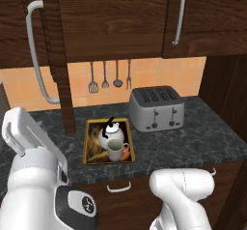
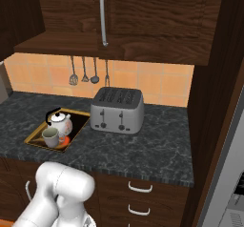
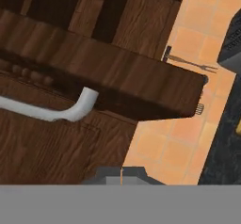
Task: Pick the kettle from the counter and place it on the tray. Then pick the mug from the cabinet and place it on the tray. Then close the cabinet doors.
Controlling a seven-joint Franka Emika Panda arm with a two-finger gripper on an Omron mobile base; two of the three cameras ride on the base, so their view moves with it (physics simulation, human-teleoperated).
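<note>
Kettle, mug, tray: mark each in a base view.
kettle (image 1: 107, 135): left base view, on its white body left of the mug.
mug (image 1: 115, 150): left base view, on its front wall.
tray (image 2: 35, 137): right base view, on its left gold rim.

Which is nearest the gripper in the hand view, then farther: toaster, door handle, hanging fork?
1. Door handle, just left of the gripper.
2. Hanging fork, on the tiled wall.
3. Toaster, far right edge.

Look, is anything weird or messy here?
One cabinet door on the left hangs open, sticking out over the counter. The kettle and mug stand upright on the tray; nothing spilled.
</note>
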